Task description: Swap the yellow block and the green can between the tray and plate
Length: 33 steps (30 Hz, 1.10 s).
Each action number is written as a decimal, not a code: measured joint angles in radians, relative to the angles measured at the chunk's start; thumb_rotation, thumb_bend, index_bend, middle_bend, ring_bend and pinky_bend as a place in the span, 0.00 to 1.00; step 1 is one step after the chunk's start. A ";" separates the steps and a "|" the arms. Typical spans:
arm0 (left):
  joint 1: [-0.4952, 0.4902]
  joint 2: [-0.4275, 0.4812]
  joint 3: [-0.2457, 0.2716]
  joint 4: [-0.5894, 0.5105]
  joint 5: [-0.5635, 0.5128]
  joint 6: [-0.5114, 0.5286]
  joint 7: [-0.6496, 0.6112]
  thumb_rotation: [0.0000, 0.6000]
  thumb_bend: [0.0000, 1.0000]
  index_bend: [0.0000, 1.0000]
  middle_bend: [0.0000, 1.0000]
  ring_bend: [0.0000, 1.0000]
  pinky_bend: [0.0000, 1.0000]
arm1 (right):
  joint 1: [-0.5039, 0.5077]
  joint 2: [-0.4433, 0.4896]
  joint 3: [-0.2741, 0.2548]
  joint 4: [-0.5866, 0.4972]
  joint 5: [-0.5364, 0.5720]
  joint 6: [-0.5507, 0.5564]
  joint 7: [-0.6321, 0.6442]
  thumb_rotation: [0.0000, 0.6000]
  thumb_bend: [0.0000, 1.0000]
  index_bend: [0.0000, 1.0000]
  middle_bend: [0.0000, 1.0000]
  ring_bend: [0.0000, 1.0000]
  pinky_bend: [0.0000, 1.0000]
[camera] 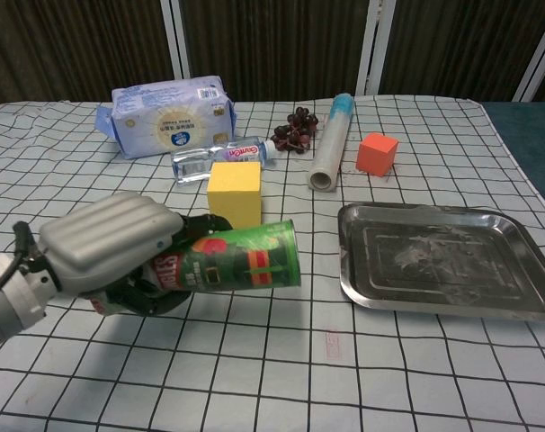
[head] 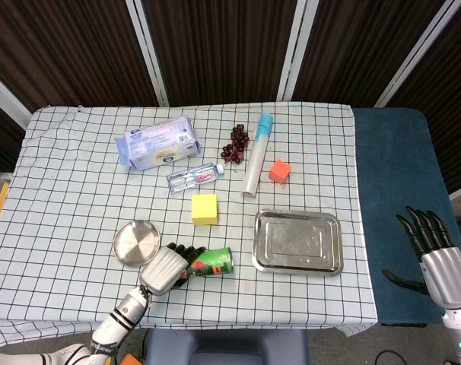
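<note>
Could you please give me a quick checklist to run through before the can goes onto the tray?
1. Can held: the left hand grips the green can, lying sideways. Ok.
2. Tray free: the metal tray holds nothing. Ok.
3. Path to tray: only tablecloth shows between can and tray in the head view. Ok.
4. Yellow block: sits on the cloth, not on tray or plate. Not ok yet.
5. Right hand: off to the side over the blue surface, holding nothing. Ok.
6. Grip firmness: cannot tell.
</note>
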 measured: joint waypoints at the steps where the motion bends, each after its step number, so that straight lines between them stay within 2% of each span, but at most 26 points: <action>1: -0.006 -0.017 0.000 0.017 0.000 -0.011 0.002 1.00 0.70 0.49 0.61 0.56 0.60 | -0.002 0.000 0.000 0.001 -0.003 0.002 0.002 1.00 0.02 0.07 0.00 0.00 0.00; 4: -0.019 -0.060 0.001 0.076 0.006 -0.030 0.003 1.00 0.67 0.47 0.57 0.52 0.59 | -0.006 0.005 -0.001 0.002 -0.010 0.007 0.010 1.00 0.02 0.07 0.00 0.00 0.00; 5: -0.022 -0.070 0.001 0.093 0.008 -0.033 0.005 1.00 0.64 0.43 0.51 0.48 0.56 | -0.007 0.006 -0.001 0.002 -0.012 0.009 0.013 1.00 0.02 0.07 0.00 0.00 0.00; 6: -0.024 -0.083 0.002 0.113 0.010 -0.034 0.009 1.00 0.60 0.38 0.45 0.42 0.51 | -0.008 0.007 0.000 0.002 -0.013 0.012 0.017 1.00 0.02 0.07 0.00 0.00 0.00; 9: -0.024 -0.098 0.003 0.140 0.008 -0.037 0.034 1.00 0.46 0.12 0.18 0.19 0.30 | -0.011 0.008 0.002 0.004 -0.019 0.016 0.022 1.00 0.02 0.07 0.00 0.00 0.00; 11: -0.021 -0.096 0.003 0.136 -0.001 -0.038 0.059 1.00 0.42 0.02 0.05 0.07 0.21 | -0.011 0.008 0.003 0.005 -0.020 0.017 0.024 1.00 0.02 0.07 0.00 0.00 0.00; 12: -0.018 -0.093 0.003 0.128 -0.011 -0.039 0.077 1.00 0.41 0.00 0.02 0.02 0.17 | -0.012 0.007 0.004 0.006 -0.022 0.017 0.025 1.00 0.02 0.07 0.00 0.00 0.00; 15: -0.010 -0.076 0.002 0.084 -0.042 -0.044 0.123 1.00 0.38 0.00 0.00 0.00 0.12 | -0.013 0.008 0.003 0.007 -0.027 0.017 0.028 1.00 0.02 0.08 0.00 0.00 0.00; 25: -0.004 0.055 -0.029 -0.116 -0.185 -0.078 0.216 1.00 0.35 0.00 0.00 0.00 0.12 | -0.010 0.013 0.001 0.007 -0.036 0.002 0.036 1.00 0.02 0.08 0.00 0.00 0.00; 29: -0.005 0.109 -0.080 -0.180 -0.202 -0.032 0.224 1.00 0.36 0.00 0.00 0.00 0.14 | -0.011 0.015 0.001 0.007 -0.041 0.005 0.043 1.00 0.02 0.09 0.00 0.00 0.00; 33: -0.031 0.113 -0.151 -0.179 -0.202 0.002 0.220 1.00 0.35 0.00 0.00 0.00 0.14 | -0.013 0.017 0.000 0.007 -0.044 0.006 0.044 1.00 0.02 0.09 0.00 0.00 0.00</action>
